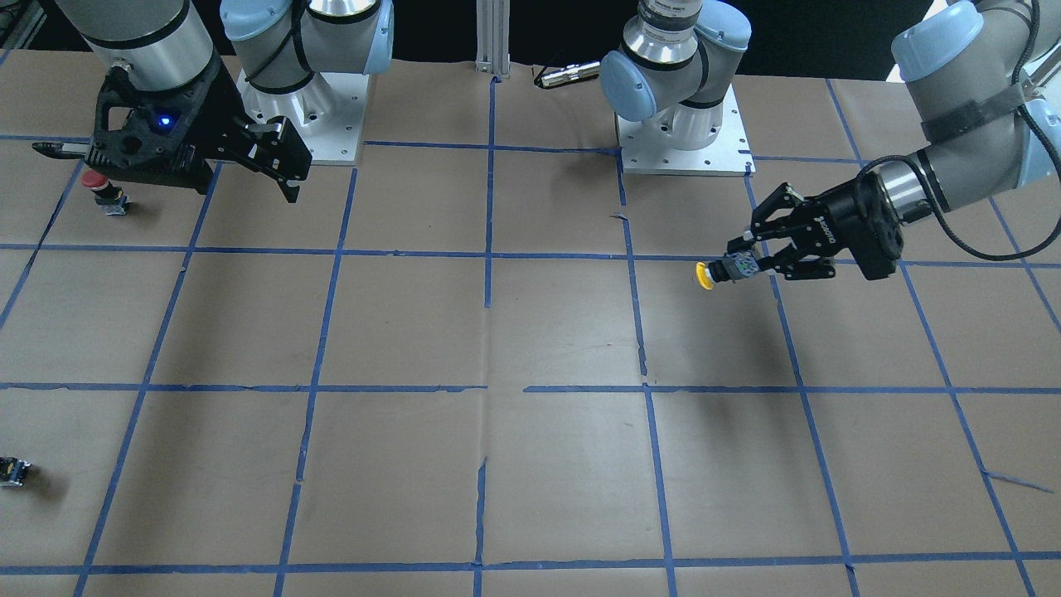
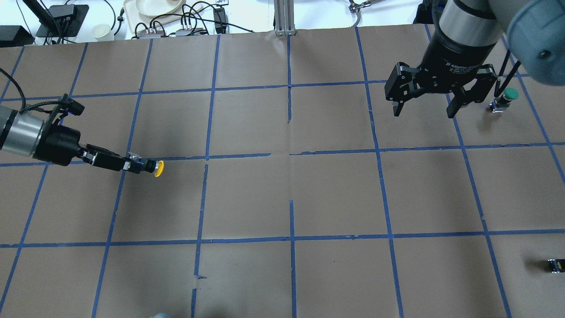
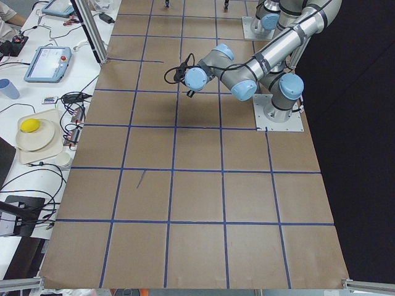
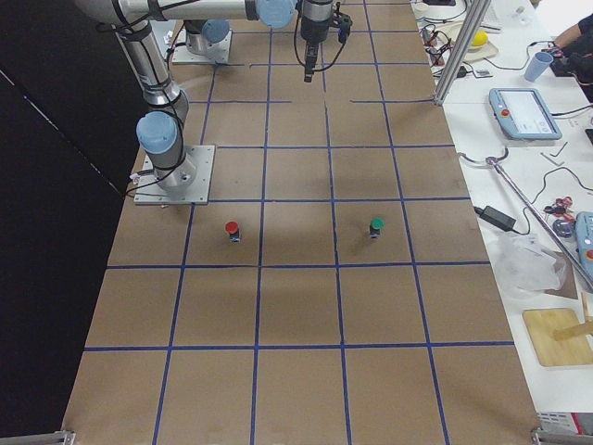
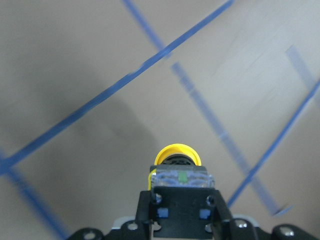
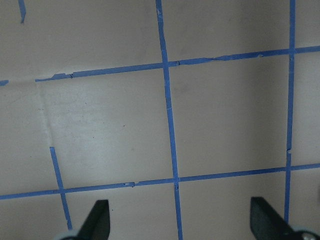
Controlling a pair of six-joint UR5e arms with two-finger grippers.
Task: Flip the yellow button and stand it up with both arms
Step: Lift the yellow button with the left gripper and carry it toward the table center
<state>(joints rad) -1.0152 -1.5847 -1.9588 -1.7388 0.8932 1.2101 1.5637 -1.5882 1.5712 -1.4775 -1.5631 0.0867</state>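
Observation:
My left gripper (image 2: 132,164) is shut on the grey block base of the yellow button (image 2: 159,168) and holds it sideways above the table, cap pointing away from the wrist. It also shows in the front view (image 1: 704,275), held by that gripper (image 1: 743,267), and in the left wrist view (image 5: 177,156) just past the fingers. My right gripper (image 2: 423,111) is open and empty, raised over the far right of the table. The right wrist view shows its two fingertips (image 6: 97,220) wide apart over bare paper.
A red-capped button (image 1: 104,189) stands under the right gripper in the front view. A green-capped button (image 2: 507,97) stands beside that gripper. The red-capped button's dark base shows at the right edge of the top view. Blue tape lines grid the brown paper.

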